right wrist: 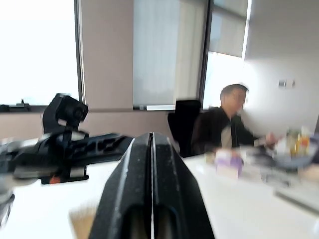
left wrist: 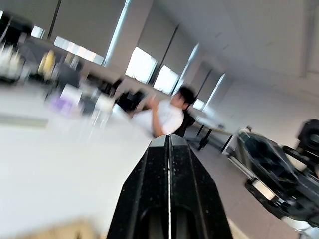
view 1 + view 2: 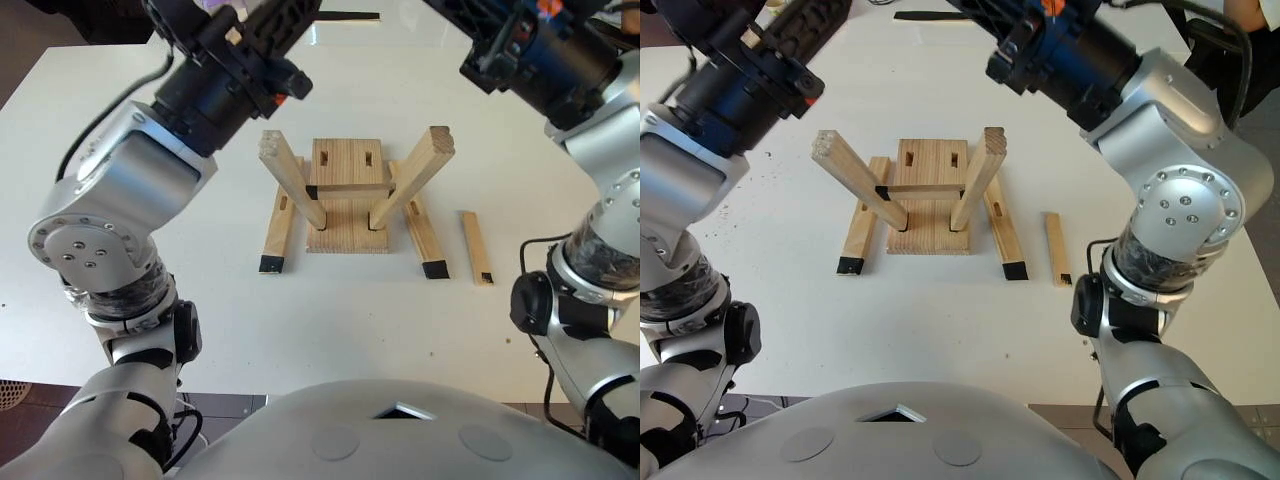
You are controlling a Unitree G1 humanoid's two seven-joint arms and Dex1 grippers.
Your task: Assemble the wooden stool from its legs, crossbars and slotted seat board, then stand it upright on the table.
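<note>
- While hovering high over the white table (image 3: 300, 330), pressing left gripper (image 2: 169, 142) and right gripper (image 1: 151, 137) fingers together, clamping nothing.
- Seeing the seat board (image 3: 347, 225) lying flat mid-table, standing legs (image 3: 292, 183) leaning up from its near slots, a crossbar (image 3: 348, 188) bridging them.
- Finding loose legs (image 3: 277, 240) lying just beside it, and a spare crossbar (image 3: 477, 248) farther right.

Seat board (image 3: 345, 160) and legs (image 3: 291, 183) are pale, matt, grainy wood, the bench (image 3: 350, 330) smooth glossy white, the left gripper (image 2: 169, 142) speckled matt black.
</note>
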